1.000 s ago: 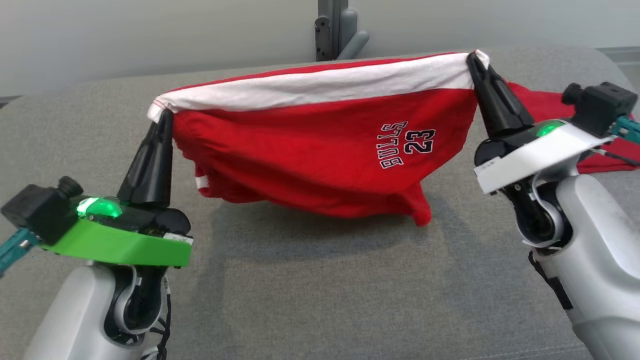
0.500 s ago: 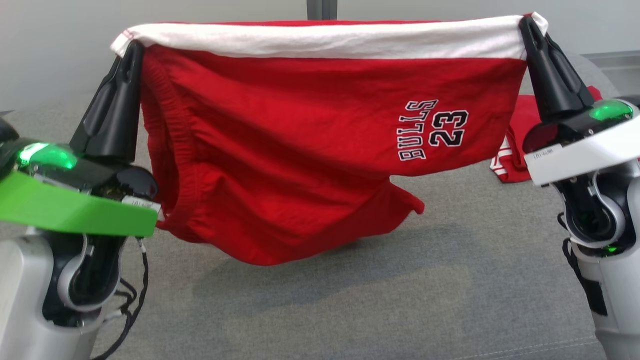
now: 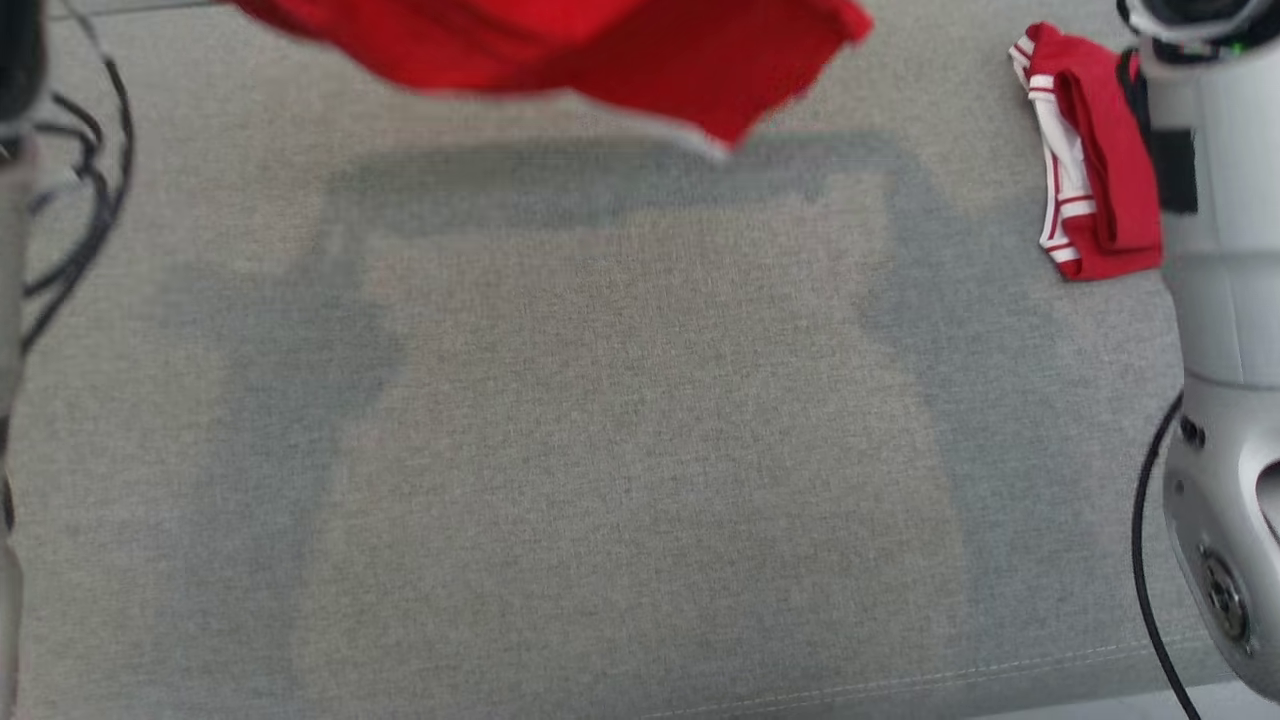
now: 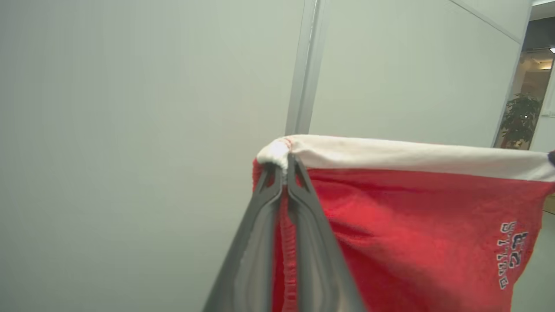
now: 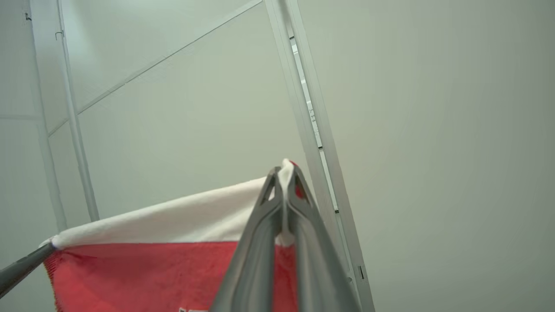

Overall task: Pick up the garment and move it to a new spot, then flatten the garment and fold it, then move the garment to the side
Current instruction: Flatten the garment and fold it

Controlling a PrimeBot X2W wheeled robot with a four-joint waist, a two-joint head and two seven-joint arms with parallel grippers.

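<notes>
Raised since the earlier frames, the red jersey shorts with a white waistband (image 4: 412, 225) now hang clear of the grey woven cushion (image 3: 640, 450); in the head view their blurred lower edge sits along the top, with their shadow beneath. Surroundings: a folded red-and-white garment (image 3: 1090, 160) lies on the cushion at the right, just beside the pale right forearm (image 3: 1220, 250); black cables (image 3: 90, 180) loop at the left; a pale wall with a grey metal post (image 4: 303, 65) stands behind. Left gripper (image 4: 282, 159): fingers pressed together on one waistband corner. Right gripper (image 5: 284, 170): fingers clamped on the opposite corner, the waistband stretched taut between them.
</notes>
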